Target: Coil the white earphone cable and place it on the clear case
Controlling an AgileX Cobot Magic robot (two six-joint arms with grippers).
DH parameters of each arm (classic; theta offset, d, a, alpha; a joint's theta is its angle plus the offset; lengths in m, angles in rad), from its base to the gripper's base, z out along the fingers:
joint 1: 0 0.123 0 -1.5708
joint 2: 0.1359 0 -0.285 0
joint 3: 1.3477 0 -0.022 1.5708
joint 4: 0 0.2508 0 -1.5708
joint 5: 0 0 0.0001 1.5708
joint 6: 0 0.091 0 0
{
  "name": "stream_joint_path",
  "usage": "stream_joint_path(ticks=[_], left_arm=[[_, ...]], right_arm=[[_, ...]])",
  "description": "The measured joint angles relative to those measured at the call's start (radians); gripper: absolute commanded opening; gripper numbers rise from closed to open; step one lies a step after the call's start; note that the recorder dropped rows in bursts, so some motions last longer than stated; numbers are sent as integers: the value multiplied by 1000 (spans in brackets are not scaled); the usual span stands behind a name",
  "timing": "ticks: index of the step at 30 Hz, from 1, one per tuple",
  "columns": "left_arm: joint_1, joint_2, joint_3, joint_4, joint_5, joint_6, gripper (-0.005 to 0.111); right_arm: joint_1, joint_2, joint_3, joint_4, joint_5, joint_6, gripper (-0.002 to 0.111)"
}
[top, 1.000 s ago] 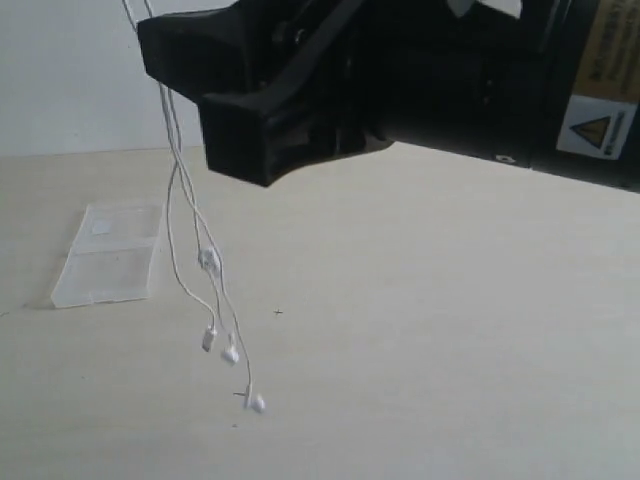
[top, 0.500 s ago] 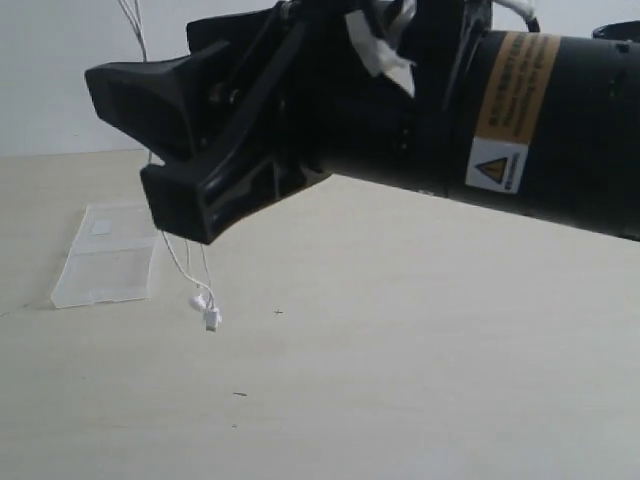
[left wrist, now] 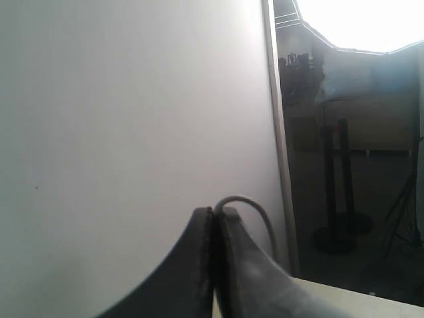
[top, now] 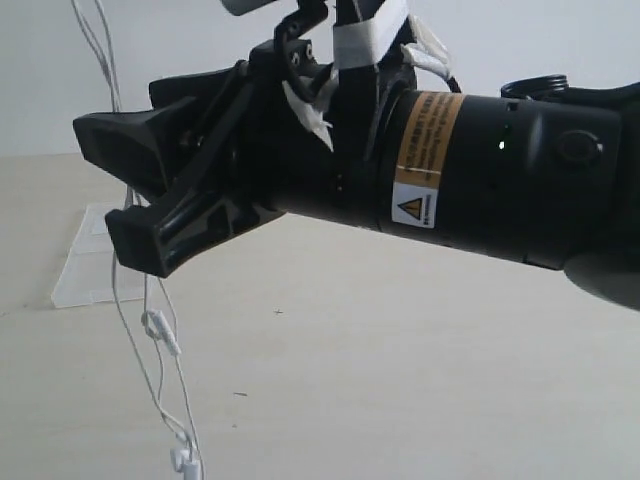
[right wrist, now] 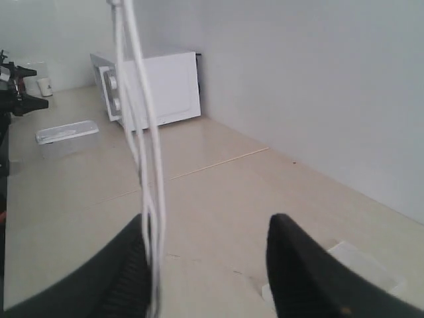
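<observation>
The white earphone cable (top: pixel 160 331) hangs in the air in long strands, just in front of the clear case (top: pixel 80 280) in the exterior view. It comes down from above the picture, passes the right hand (top: pixel 100 190), and ends with its earbuds low, close to the bench (top: pixel 420 390) on the nearer side of the case. No part of it rests on the case.

The case lies flat on the bench, both halves spread open, below and behind the right hand.

The right hand stands wide. In the right wrist view its two fingers are far apart (right wrist: pixel 209 228), and the cable (right wrist: pixel 150 139) drops between them, close along one finger. I cannot tell whether it touches that finger. The case (right wrist: pixel 371 268) shows on the bench beyond the other finger.

The left hand (left wrist: pixel 213 213) is out of the exterior view, somewhere above the case. Its fingers are pressed together, and a loop of the cable (left wrist: pixel 245 201) comes out from between their tips.
</observation>
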Motion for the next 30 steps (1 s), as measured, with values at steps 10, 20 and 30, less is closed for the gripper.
stream_joint_path(ticks=[10, 20, 30], left_arm=[[0, 0, 0, -2, -2, 0, 0], [0, -46, 0, 313, 114, -118, 0], [0, -151, 78, 785, 265, -352, 0]], right_arm=[[0, 2, 0, 18, 6, -17, 0], [0, 2, 0, 241, 58, -170, 0], [0, -119, 0, 271, 126, -216, 0]])
